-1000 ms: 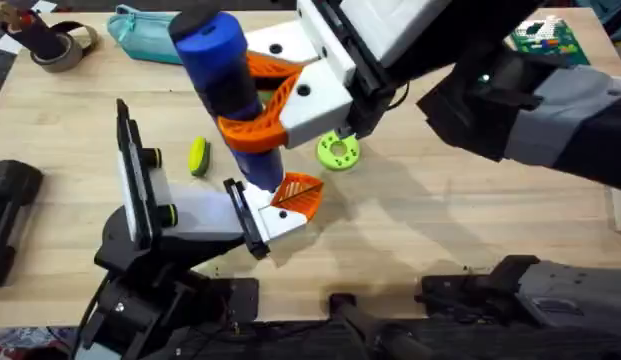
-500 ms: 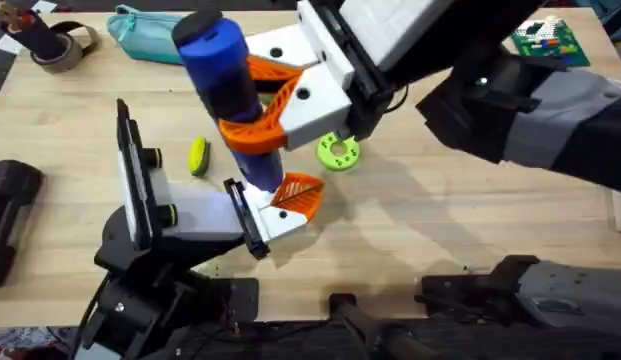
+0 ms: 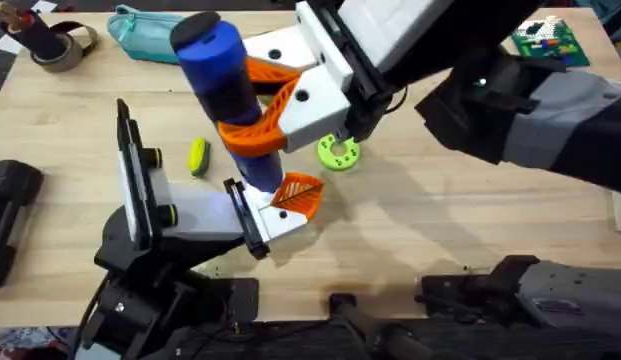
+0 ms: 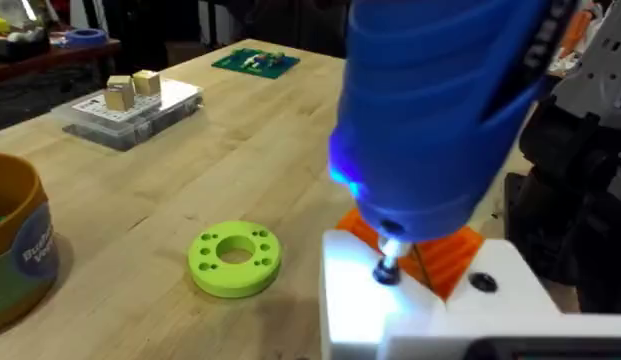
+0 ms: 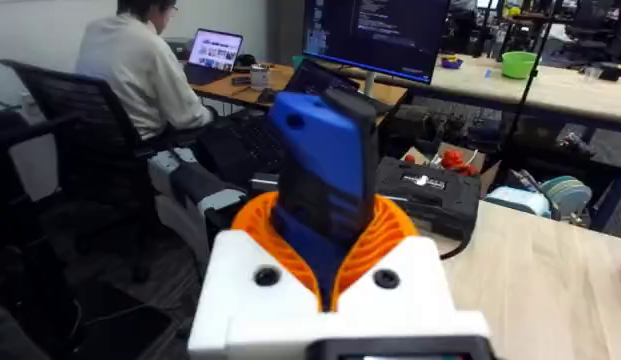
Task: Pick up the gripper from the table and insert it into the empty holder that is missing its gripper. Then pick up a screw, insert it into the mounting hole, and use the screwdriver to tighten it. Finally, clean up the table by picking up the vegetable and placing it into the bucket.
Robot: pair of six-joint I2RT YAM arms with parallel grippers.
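Blue screwdriver [image 3: 225, 95] stands near-upright in the right gripper [image 3: 265, 105], orange ribbed pads [image 3: 252, 135] clamped round its body from the right side; tip points down onto the holder [image 3: 280, 218] at centre-near table. In the left wrist view the tip [image 4: 387, 270] sits on a screw head on the holder's white top face, small blue light glowing on the driver body just above it. Orange finger pad is seated in the holder, sticking out on its right/far side, directly under the driver w/ the tip just left of it. Holder sits at the end of the left arm, lying low across the near-left table; it is the left gripper itself, fingers shut.

Bit farther & right of the holder: lime-green disc [image 3: 337, 151] flat on the wood, close under the right gripper's white block. Left of the driver, apart from it: vegetable [image 3: 197, 156], yellow-green, lying on the table btwn the driver and a black upright plate on the left arm. Bucket [image 4: 12, 245] shows in the left wrist view, upright, beyond the disc from the holder. Far-left edge: teal pouch [image 3: 145, 35], tape roll [image 3: 58, 47].
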